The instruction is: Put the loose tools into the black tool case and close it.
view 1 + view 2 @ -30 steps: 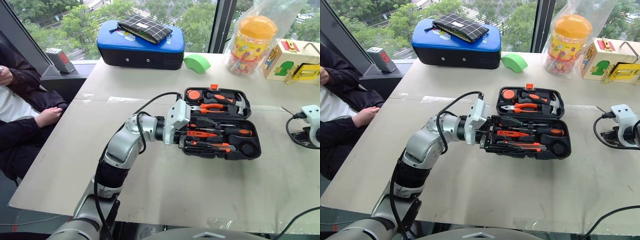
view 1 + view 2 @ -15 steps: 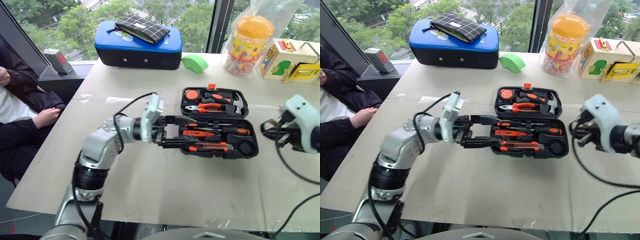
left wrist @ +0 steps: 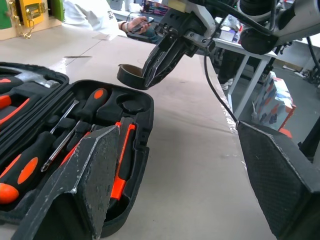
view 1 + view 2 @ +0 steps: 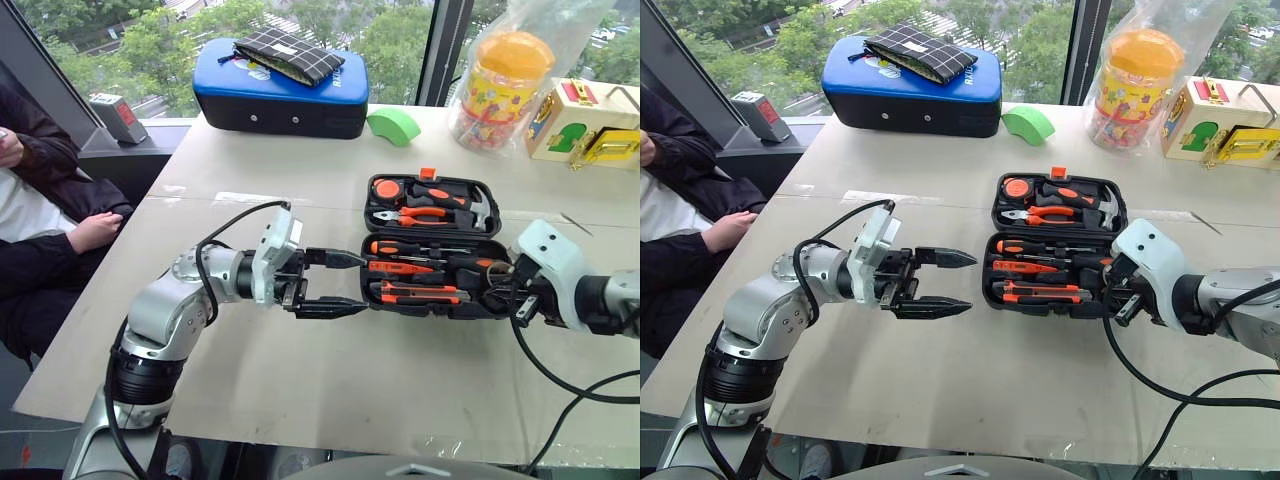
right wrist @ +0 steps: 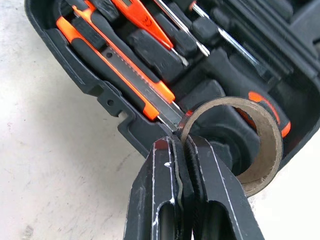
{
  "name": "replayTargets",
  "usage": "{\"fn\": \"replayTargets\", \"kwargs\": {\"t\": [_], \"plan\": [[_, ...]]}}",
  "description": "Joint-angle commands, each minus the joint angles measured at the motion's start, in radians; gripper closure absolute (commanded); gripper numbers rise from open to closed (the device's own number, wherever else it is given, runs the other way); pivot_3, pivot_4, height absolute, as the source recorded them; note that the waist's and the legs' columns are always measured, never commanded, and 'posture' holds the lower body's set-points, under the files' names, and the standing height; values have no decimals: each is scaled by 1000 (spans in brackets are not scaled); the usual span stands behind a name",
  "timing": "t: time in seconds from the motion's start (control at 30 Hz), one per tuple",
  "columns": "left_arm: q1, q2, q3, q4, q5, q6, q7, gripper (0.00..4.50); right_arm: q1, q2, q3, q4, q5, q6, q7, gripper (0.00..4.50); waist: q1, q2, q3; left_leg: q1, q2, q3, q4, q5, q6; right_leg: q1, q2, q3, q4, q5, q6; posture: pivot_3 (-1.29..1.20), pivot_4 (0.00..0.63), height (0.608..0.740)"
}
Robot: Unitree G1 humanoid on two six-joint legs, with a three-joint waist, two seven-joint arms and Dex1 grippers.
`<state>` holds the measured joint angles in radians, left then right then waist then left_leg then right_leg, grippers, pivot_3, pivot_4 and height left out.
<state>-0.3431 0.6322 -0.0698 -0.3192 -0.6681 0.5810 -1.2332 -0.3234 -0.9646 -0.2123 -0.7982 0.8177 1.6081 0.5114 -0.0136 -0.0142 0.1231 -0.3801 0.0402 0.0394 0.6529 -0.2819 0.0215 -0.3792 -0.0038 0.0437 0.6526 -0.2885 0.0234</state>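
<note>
At the table's near side, the left gripper (image 4: 940, 281) points toward the case with its two black fingers spread wide apart and nothing between them, bare tabletop (image 4: 940, 390) open beneath and in front of it. Just beyond, the black tool case (image 4: 992, 292) lies open near the table's middle, lid laid flat behind the base. In the base sit one orange-black utility knife (image 5: 122, 80), one slim orange tester screwdriver (image 5: 145, 25) and two black-and-orange-handled screwdrivers (image 4: 1035, 249); the lid holds pliers (image 4: 1045, 214) and a hammer (image 4: 1105, 207). At the case's right end, the right gripper (image 3: 155, 67) is clamped together on the wall of the single small dark tape roll (image 5: 250, 145), held over the round recess. Farther back stand one blue-topped case (image 4: 910, 95), one green wedge (image 4: 1028, 124), one orange-lidded jar (image 4: 1135, 85) and one wooden latch box (image 4: 1225, 125). A seated person (image 4: 675, 200) is beside the left edge.
</note>
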Motion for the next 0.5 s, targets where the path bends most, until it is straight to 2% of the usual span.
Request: {"fn": "replayTargets", "kwargs": {"t": [0.03, 0.2, 0.5], "plan": [[11, -1, 7, -55, -14, -12, 18, 709, -18, 14, 37, 7, -3, 6, -14, 4460, 0, 0, 0, 0, 0, 0, 0, 0, 0, 0, 0, 0, 0, 0, 0, 0, 150, 740], [31, 3, 12, -63, -11, -21, 32, 709, -32, 45, 116, 26, -26, 2, -42, 4460, 0, 0, 0, 0, 0, 0, 0, 0, 0, 0, 1, 0, 0, 0, 0, 0, 150, 740], [61, 16, 30, -86, -19, -19, 59, 709, 7, -6, 171, 99, -103, -61, -43, 4460, 1, 0, 0, 0, 0, 0, 0, 0, 0, 0, 0, 0, -1, 0, 0, 0, 150, 740]]}}
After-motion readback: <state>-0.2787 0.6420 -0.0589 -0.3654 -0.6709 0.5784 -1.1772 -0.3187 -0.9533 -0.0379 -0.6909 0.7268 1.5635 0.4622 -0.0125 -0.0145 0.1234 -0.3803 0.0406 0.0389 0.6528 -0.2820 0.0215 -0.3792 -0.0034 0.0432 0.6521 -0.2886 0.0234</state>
